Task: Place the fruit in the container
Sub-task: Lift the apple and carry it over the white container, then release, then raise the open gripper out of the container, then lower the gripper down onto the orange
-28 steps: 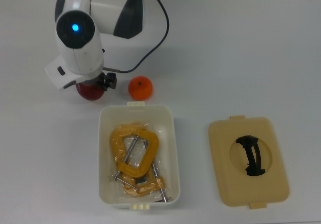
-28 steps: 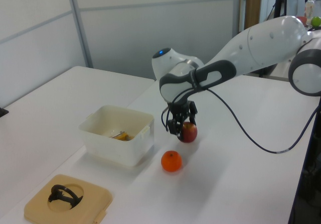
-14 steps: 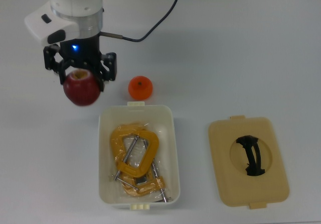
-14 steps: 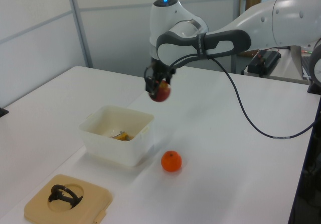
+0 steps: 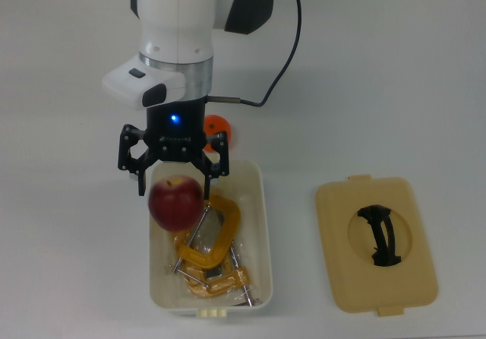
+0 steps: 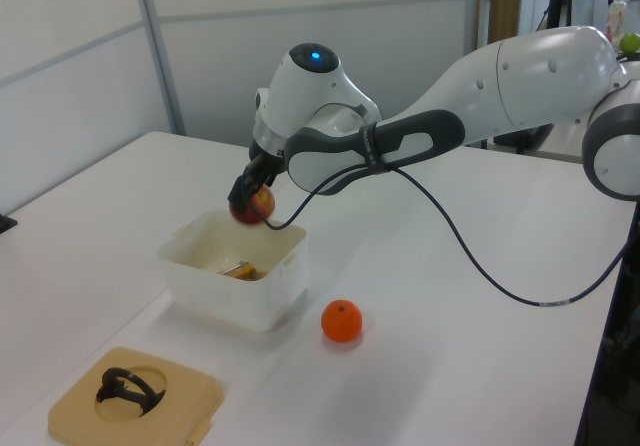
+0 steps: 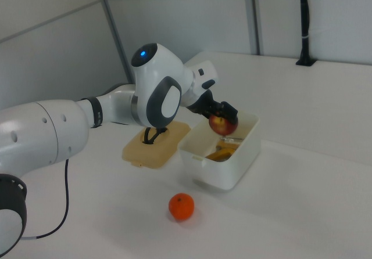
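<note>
Orange (image 7: 182,206): lower centre of the right view, on the table; firm, smooth, rolls, so you pinch it across the middle. Container (image 7: 246,147): frame centre, yellow clamps (image 5: 205,240) inside. Apple (image 7: 222,125): rigid, moderately heavy, just released by the gripper (image 7: 224,115) above the container.

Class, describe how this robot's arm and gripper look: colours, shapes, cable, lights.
The arm is glossy white with rounded shells and dark grey joint bands. A small blue light glows on it. A black cable loops off it. The gripper is black, two-fingered.
</note>
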